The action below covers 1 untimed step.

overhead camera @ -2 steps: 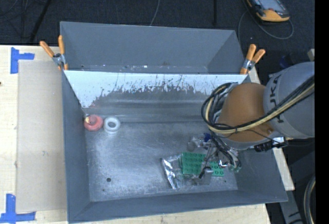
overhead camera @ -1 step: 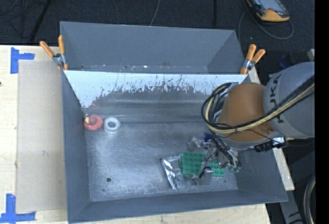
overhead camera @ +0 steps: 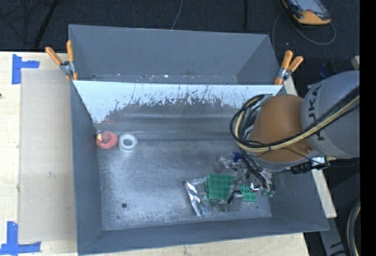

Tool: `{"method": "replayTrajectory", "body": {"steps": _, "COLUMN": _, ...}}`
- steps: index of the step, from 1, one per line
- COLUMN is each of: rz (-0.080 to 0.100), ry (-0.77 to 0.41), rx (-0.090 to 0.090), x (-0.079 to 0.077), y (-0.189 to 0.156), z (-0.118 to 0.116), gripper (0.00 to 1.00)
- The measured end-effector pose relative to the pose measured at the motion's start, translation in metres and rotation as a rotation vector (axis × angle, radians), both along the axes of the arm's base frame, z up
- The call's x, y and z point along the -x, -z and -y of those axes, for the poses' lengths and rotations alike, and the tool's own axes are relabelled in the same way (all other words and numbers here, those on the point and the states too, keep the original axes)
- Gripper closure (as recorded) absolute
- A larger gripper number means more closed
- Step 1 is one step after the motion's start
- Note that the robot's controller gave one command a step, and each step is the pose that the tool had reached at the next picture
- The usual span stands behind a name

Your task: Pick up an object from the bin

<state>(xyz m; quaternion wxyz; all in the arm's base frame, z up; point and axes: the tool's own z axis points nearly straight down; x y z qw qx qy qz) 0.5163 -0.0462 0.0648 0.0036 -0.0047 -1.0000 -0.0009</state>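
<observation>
My gripper (overhead camera: 247,177) is low in the bin's near right corner, under the arm's orange cover. It hangs right over a flat green studded plastic piece (overhead camera: 219,187), at that piece's right end. A crumpled silvery wrapper (overhead camera: 196,196) lies against the green piece's left side. The gripper's dark metal parts cover part of the green piece, and I cannot make out whether it grips it.
Far off by the left wall lie a small red round thing (overhead camera: 106,141) and a white ring (overhead camera: 127,142), side by side. The bin's right wall stands close beside the gripper. Cables loop around the orange cover above it.
</observation>
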Motion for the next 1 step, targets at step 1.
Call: {"method": "replayTrajectory", "body": {"steps": 1, "rz": 0.0, "ry": 0.001, "rx": 0.0, "x": -0.0003, "y": -0.0005, "z": 0.0001, "gripper": 1.0}}
